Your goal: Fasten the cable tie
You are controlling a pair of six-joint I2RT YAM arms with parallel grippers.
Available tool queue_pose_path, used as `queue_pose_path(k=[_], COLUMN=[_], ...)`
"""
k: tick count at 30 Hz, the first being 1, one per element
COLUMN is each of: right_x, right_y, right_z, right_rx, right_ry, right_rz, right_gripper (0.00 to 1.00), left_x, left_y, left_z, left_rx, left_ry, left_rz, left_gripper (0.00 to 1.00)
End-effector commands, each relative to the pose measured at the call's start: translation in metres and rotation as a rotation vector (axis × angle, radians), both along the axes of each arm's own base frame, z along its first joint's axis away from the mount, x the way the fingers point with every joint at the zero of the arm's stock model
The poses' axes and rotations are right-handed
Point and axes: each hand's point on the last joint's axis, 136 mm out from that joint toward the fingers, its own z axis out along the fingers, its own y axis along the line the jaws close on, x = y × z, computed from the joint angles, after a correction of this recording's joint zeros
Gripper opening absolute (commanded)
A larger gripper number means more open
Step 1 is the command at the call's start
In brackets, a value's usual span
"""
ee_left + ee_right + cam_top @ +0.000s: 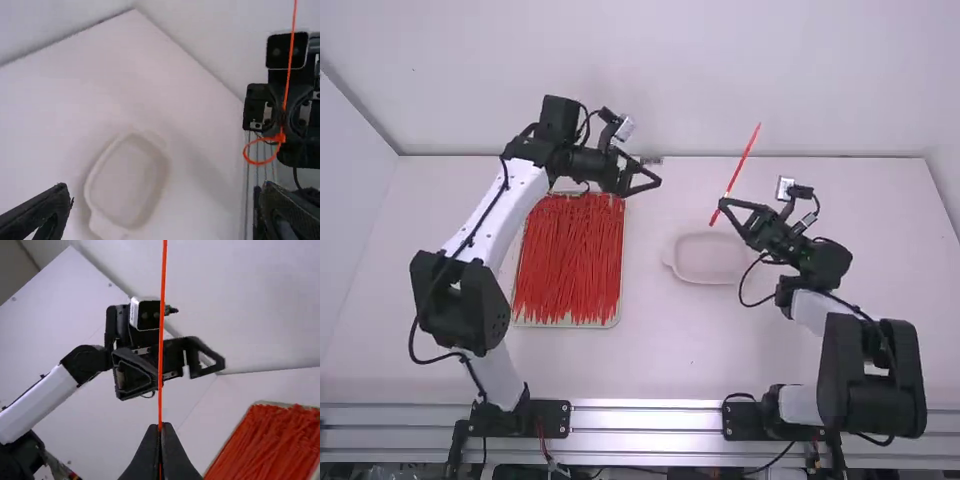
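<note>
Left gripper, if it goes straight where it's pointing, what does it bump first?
Probably the bare worktop or the wall beyond the tub; depth is unclear, so the left gripper might miss.

- white worktop (650,330), walled at the back and both sides
- pale tray (566,325) lies flat on its left half, long side running away from the arm bases, covered in red ties (570,260)
- shallow white tub (705,258) sits right of the tray, well apart from it, open side up
</note>
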Motion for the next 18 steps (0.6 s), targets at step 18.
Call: queue_pose_path(k=[18], right_x=[0.008], right_y=[-0.019], right_z=[-0.075], right_rx=[-0.140], right_ry=[0.115], right_rz=[-0.110], right_gripper=[0.00], left_x=[-0.010], left_y=[0.017], left_z=[-0.053], left_rx=[0.074], left_ry=[0.159], left_rz=[0.054], left_gripper=[0.99])
